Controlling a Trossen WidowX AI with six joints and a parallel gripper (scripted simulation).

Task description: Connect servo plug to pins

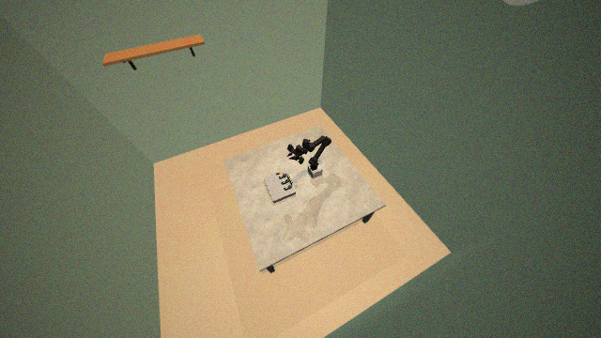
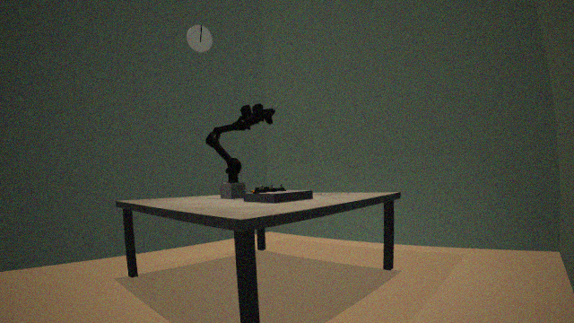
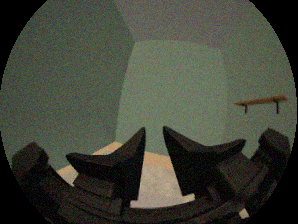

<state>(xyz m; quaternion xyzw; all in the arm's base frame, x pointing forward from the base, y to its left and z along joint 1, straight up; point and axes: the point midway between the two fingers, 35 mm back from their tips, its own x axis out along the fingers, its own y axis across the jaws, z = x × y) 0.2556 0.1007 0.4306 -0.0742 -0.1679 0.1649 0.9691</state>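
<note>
My gripper (image 1: 290, 155) (image 2: 272, 116) (image 3: 154, 129) is partly open, with a narrow gap between its fingertips and nothing in it. It is high above the table, well away from the holder. The holder (image 1: 277, 192) (image 2: 293, 196) is a flat grey block on the table. Several small dark parts (image 1: 285, 181) (image 2: 269, 189) stand along one side of it, with a small orange spot near one end. The servo motor, lead, plug, pins and coloured band are too small to tell apart. None of them shows in the wrist view.
The arm's grey base block (image 1: 315, 173) (image 2: 232, 190) stands on the table (image 1: 249, 225) (image 2: 179, 208), close to the holder. An orange shelf (image 1: 153, 50) (image 3: 261, 101) is on one wall, and a round clock (image 2: 199, 39) hangs on another.
</note>
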